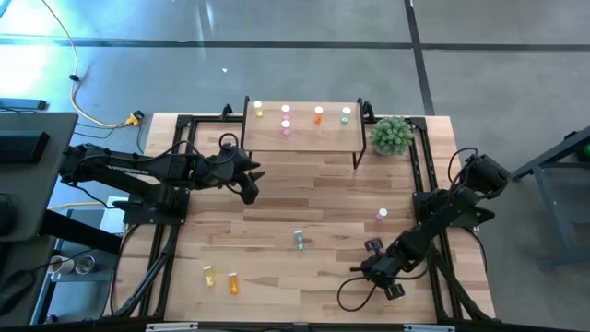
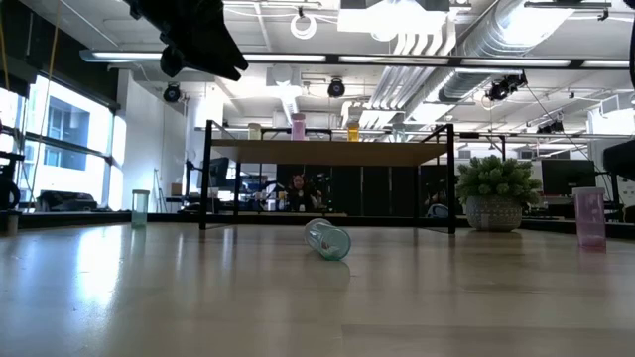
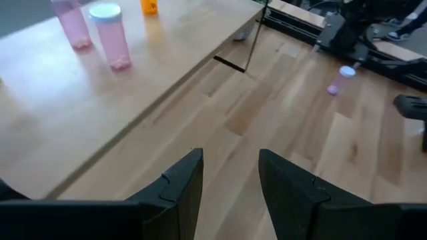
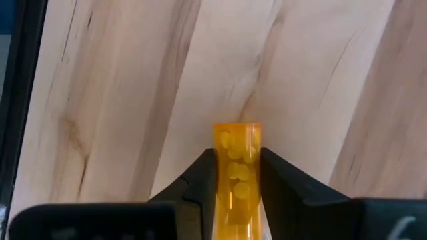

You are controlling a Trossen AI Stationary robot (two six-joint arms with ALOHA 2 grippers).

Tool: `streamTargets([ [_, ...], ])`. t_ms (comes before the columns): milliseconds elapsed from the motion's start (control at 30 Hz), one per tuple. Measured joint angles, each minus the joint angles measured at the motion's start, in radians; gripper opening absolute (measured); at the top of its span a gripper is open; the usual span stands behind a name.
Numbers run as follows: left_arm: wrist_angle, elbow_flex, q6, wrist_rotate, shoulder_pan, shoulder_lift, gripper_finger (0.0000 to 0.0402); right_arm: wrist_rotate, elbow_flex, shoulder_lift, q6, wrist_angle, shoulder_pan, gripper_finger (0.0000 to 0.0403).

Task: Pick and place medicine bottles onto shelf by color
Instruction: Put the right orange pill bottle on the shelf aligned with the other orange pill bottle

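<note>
Tabletop (image 1: 323, 198): pale wood planks, with a plant (image 1: 392, 135) just beside the shelf (image 1: 304, 136).
Right wrist view only: an orange bottle (image 4: 237, 177) full of pills, clamped between the right gripper's (image 4: 237, 190) fingers; the high view hides it.
Shelf: five bottles standing, two of them pink (image 3: 110, 37).
Table: a green bottle (image 2: 327, 239) on its side mid-table, a pink one (image 1: 382, 214) upright.
Left gripper (image 3: 230, 180): fingers apart, empty, raised just before the shelf's front edge.
Right arm: low over the near right table.
</note>
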Motion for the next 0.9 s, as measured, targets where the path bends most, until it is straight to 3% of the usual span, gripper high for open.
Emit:
streamTargets([
  [267, 0.000, 0.000, -0.005, 0.099, 0.001, 0.000, 0.0136, 0.118, 0.079, 0.001, -0.033, -0.014, -0.043, 0.0082],
  [500, 0.000, 0.000, -0.067, 0.284, 0.001, 0.000, 0.0136, 0.239, 0.165, 0.001, -0.151, -0.013, -0.103, 0.0083],
  [633, 0.000, 0.000, -0.118, 0.371, 0.000, 0.000, 0.0136, 0.278, 0.228, 0.001, -0.269, -0.014, -0.140, 0.0083],
  [900, 0.000, 0.000, -0.233, 0.440, 0.000, 0.000, 0.0136, 0.358, 0.354, -0.001, -0.624, -0.014, -0.204, 0.0083],
])
